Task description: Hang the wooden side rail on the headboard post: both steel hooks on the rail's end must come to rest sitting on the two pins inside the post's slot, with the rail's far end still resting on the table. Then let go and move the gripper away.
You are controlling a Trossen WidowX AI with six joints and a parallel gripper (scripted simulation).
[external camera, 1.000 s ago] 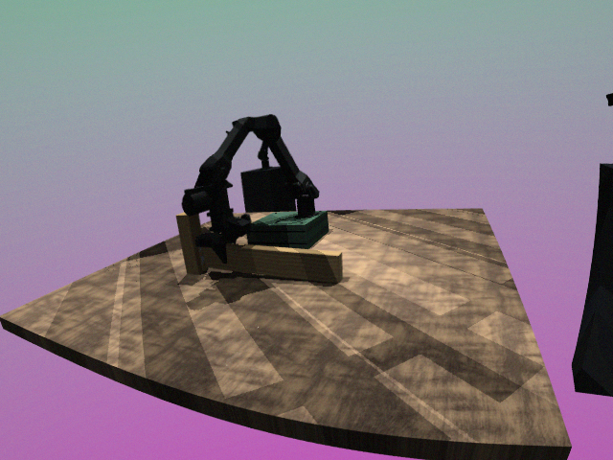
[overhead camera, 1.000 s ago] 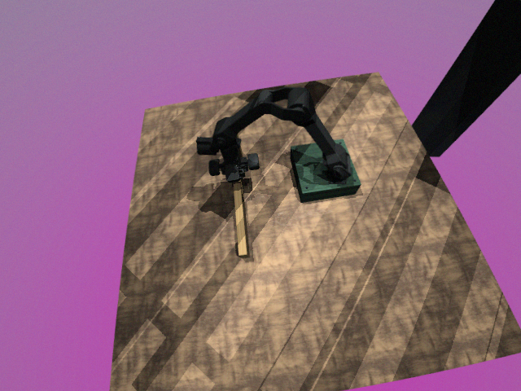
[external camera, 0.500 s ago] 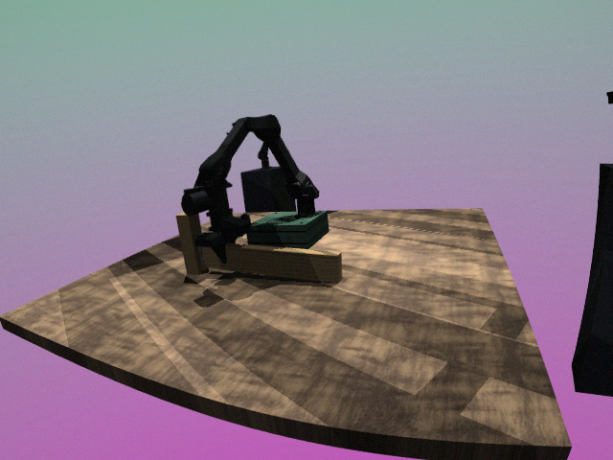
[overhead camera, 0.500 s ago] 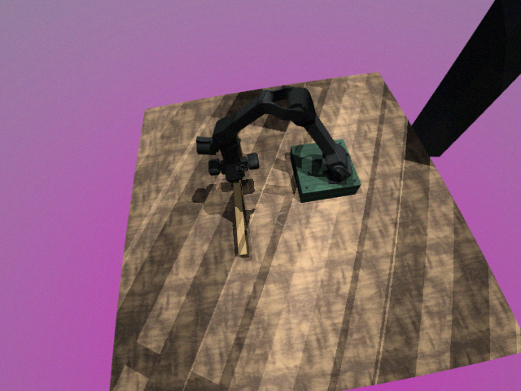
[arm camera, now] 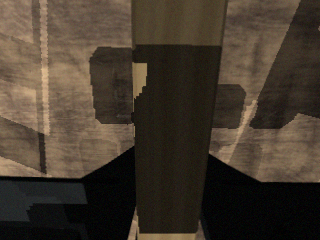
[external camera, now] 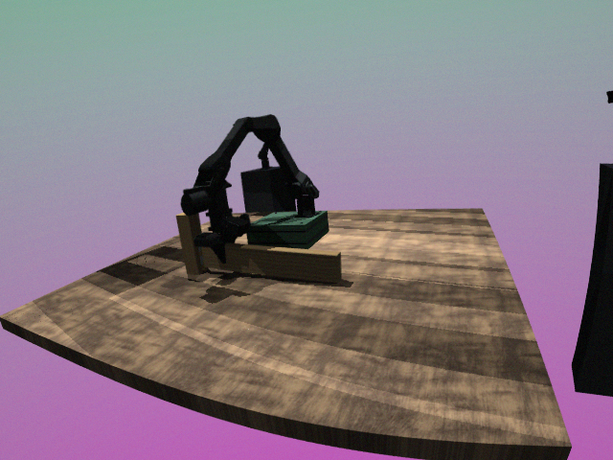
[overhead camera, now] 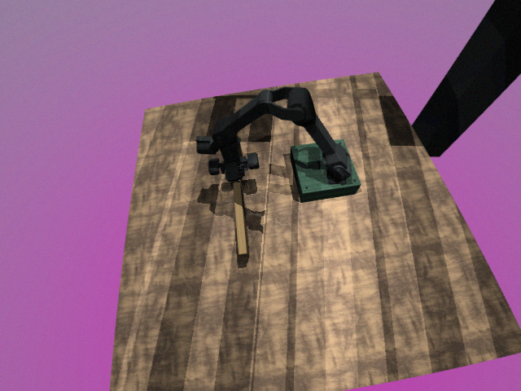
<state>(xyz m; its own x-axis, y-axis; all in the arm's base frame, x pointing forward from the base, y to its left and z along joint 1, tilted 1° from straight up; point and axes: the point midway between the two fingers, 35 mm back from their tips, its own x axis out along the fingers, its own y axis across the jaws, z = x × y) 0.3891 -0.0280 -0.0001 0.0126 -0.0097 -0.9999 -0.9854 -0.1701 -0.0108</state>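
Note:
The wooden side rail [overhead camera: 240, 227] [external camera: 297, 264] [arm camera: 175, 125] stands on its narrow edge and looks about level, its far end down at the table. Its other end meets or nearly meets the upright headboard post [external camera: 188, 242] in the exterior view. The arm hides the post in the top view. My gripper [external camera: 215, 246] [arm camera: 165, 146] is shut on the rail near the post end, with one finger on each side. The steel hooks, the slot and the pins are hidden, so I cannot tell whether the hooks sit on the pins.
The green base block [overhead camera: 324, 189] [external camera: 282, 232] under the arm's foot stands to one side of the rail. A dark box [external camera: 264, 190] shows behind the arm. A large black column [overhead camera: 462, 84] [external camera: 596, 297] stands beyond the edge of the wooden table [overhead camera: 328, 273] [external camera: 346, 346].

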